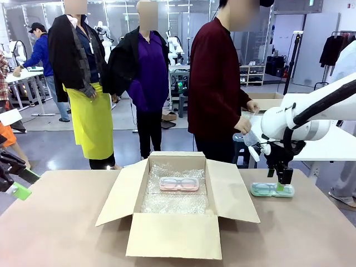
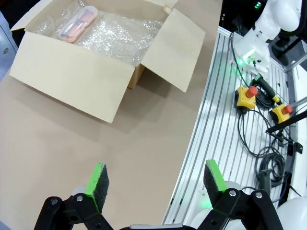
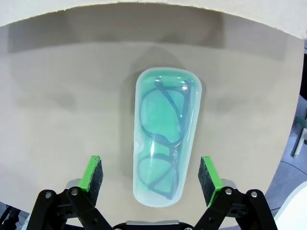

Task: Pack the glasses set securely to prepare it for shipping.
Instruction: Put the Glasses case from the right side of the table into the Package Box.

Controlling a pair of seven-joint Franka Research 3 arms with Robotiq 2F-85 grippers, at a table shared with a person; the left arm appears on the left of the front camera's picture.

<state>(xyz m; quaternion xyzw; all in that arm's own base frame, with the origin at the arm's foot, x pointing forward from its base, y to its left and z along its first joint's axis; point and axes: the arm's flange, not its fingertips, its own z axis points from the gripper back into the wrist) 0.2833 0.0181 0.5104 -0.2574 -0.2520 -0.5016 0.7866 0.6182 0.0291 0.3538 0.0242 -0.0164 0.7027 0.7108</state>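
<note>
The glasses set comprises two cases: the mint green case (image 1: 271,189) lies flat on the table (image 1: 67,222) to the right of the cardboard box (image 1: 172,236), and the pale pink case (image 1: 179,184) lies inside that box on a bed of bubble wrap (image 1: 172,204). Dark spectacles are visible through the green lid in the right wrist view. The right gripper (image 1: 285,183) stands directly over the green case with its jaws spread wide; the two green pads (image 3: 95,173) straddle the near end of the case with a gap on each side, so nothing is gripped. The left gripper (image 2: 157,182) hangs over bare table near the robot's edge, jaws equally wide apart and holding nothing. The one box has all four flaps folded outward. The table surface is plain matt brown; a slotted aluminium base (image 2: 216,139) adjoins it and carries black cables and two yellow stop-button units (image 2: 245,96). A person in a dark red top (image 1: 214,83) stands at the far side, in a workshop with a grey floor and white benches
</note>
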